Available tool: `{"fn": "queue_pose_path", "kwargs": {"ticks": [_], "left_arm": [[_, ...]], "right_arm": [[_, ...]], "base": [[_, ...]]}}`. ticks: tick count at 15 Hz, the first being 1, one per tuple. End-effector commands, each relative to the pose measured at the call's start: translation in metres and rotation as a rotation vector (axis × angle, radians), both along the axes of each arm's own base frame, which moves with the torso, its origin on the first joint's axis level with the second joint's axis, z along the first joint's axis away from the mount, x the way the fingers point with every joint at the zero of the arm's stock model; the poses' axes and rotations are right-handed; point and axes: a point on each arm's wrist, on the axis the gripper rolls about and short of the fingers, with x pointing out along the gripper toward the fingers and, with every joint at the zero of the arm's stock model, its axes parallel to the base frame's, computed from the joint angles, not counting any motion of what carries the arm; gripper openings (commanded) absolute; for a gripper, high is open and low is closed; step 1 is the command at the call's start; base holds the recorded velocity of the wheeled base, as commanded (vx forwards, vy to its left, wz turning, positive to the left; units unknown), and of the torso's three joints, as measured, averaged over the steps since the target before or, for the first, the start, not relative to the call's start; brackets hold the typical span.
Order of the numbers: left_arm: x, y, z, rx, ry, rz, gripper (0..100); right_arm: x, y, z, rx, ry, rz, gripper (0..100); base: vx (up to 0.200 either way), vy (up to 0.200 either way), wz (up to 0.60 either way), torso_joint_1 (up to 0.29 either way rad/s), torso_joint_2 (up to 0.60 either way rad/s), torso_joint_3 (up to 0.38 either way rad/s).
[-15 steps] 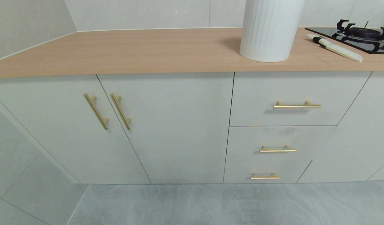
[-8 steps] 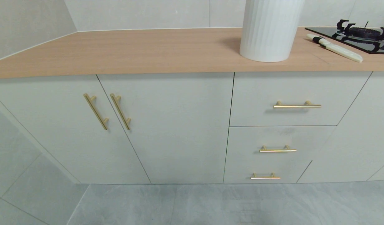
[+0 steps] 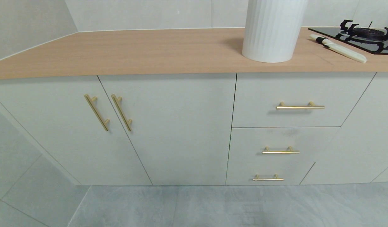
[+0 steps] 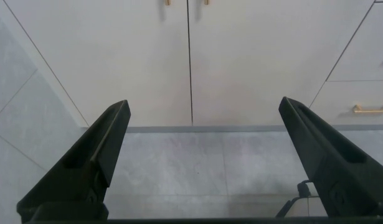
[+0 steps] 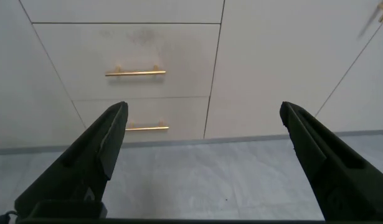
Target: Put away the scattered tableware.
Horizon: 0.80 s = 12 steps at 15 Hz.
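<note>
Both sets of jaws are standing wide apart and gripping nothing: the left gripper (image 4: 203,104) is hanging low over the grey floor tiles (image 4: 197,168), facing the foot of the two cabinet doors (image 4: 190,62), and the right gripper (image 5: 203,107) is likewise hanging low, its dark fingers (image 5: 98,155) framing the lower drawers (image 5: 129,59) and the floor in front of them. From where I am standing, the wooden countertop (image 3: 134,50) is running along the tiled wall. Below its left part the pair of pale doors is sitting closed, their two gold bar handles (image 3: 97,112) hanging side by side at the seam. To the right of the doors a stack of three drawers is sitting shut, each one carrying a gold handle: the top (image 3: 300,107), the middle (image 3: 280,151) and the bottom (image 3: 268,179). Up on the counter, above those drawers, a tall white ribbed container (image 3: 271,30) is standing upright. Right of it a knife (image 3: 338,48), pale with a dark band near one end, is lying flat on the wood, apart from the container and just beside the near edge of the black hob (image 3: 367,34), whose pan support is showing at the far right.
</note>
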Motion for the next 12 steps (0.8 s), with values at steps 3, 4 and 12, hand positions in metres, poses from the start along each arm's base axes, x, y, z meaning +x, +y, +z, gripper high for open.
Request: {"fn": "queue_pose_path", "kwargs": {"ticks": [3,4,12], "left_arm": [[0.0,0.0,0.0,0.01,0.001,0.0,100],[0.0,0.0,0.0,0.011,0.001,0.0,100],[0.0,0.0,0.0002,0.005,0.0,0.0,100]], "right_arm": [[0.0006,0.0023,-0.0059,0.009,0.062,0.098,100],[0.0007,0.0026,-0.0054,0.007,0.055,0.115,100],[0.0006,0.0025,-0.0055,0.015,0.053,0.111,100]], "base": [[0.0,0.0,0.0,0.0,0.0,0.0],[0.0,0.0,0.0,0.0,0.0,0.0],[0.075,0.0,0.0,0.001,0.0,0.002]]}}
